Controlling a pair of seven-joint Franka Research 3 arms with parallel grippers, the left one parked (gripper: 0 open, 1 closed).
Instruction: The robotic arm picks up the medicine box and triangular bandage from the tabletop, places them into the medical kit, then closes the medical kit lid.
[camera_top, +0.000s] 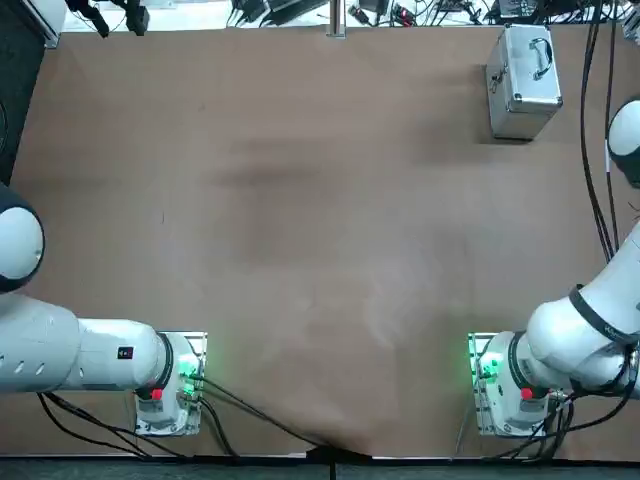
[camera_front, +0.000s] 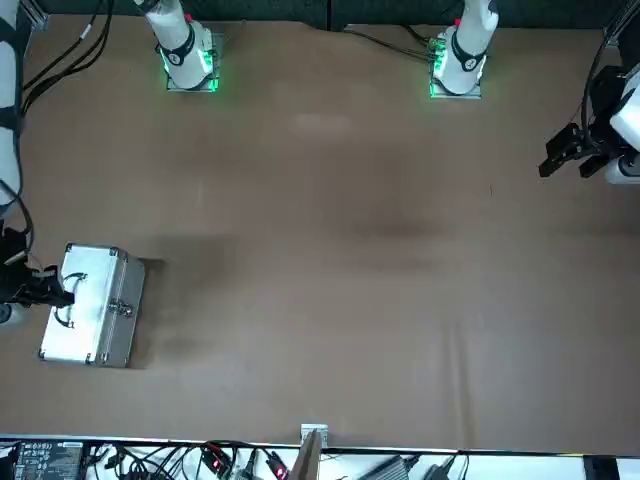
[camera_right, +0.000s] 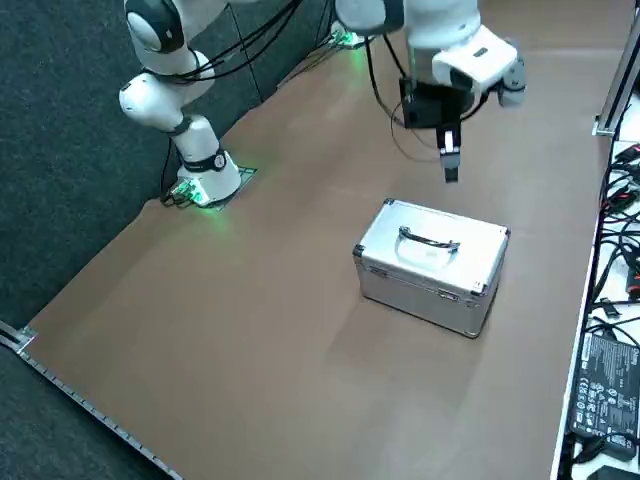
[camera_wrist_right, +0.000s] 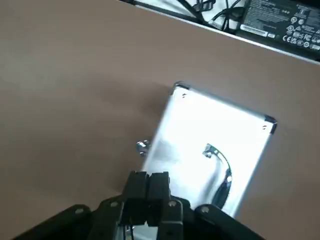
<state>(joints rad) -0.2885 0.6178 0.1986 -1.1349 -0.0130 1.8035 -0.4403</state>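
The medical kit (camera_top: 523, 80) is a small silver case standing at the table's far right corner, also seen in the front view (camera_front: 90, 305) and the right side view (camera_right: 432, 265). The medical kit lid (camera_right: 455, 232) lies flat down on the case, with its curved handle (camera_right: 428, 240) on top. My right gripper (camera_right: 450, 172) hangs well above the table just beyond the kit, touching nothing. In the wrist view its fingers (camera_wrist_right: 136, 186) are pressed together, shut on nothing, over the kit (camera_wrist_right: 200, 130). The medicine box and the triangular bandage are out of view.
A black power adapter (camera_right: 600, 385) and loose cables lie on the white strip past the table's far edge, close to the kit. The right arm's base (camera_top: 500, 385) glows green at the near edge. Brown tabletop (camera_top: 300, 220) spreads left of the kit.
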